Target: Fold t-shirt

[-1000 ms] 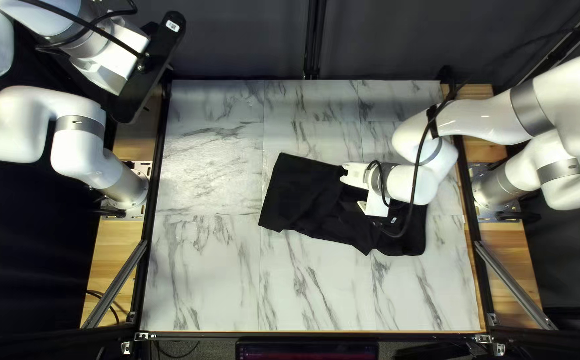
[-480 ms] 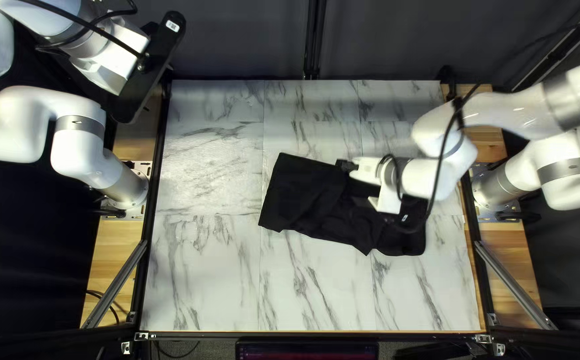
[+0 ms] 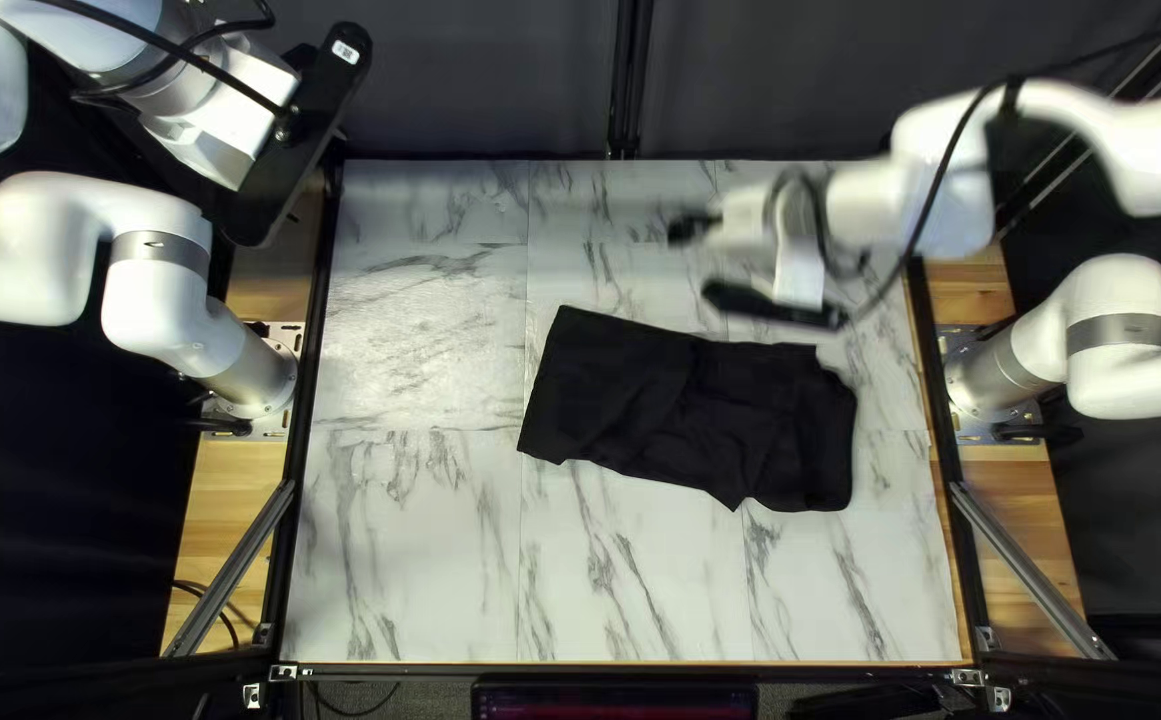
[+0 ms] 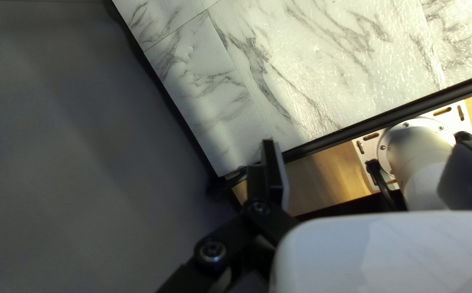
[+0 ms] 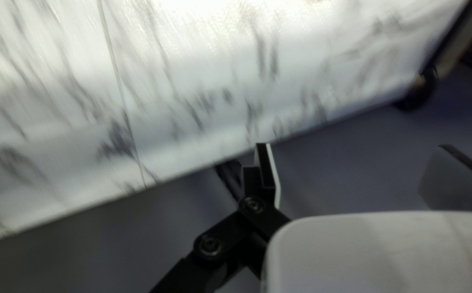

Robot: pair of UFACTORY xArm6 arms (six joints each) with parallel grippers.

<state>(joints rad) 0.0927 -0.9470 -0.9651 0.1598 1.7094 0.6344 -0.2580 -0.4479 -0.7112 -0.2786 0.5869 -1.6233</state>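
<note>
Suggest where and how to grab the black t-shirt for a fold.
I'd pinch the black t-shirt at the far corner of its straight end, at the left of the top left view, jaws descending from outside that end. It lies flat on the marble-patterned tabletop; that corner is crisp, while the opposite end looks uneven.
</note>
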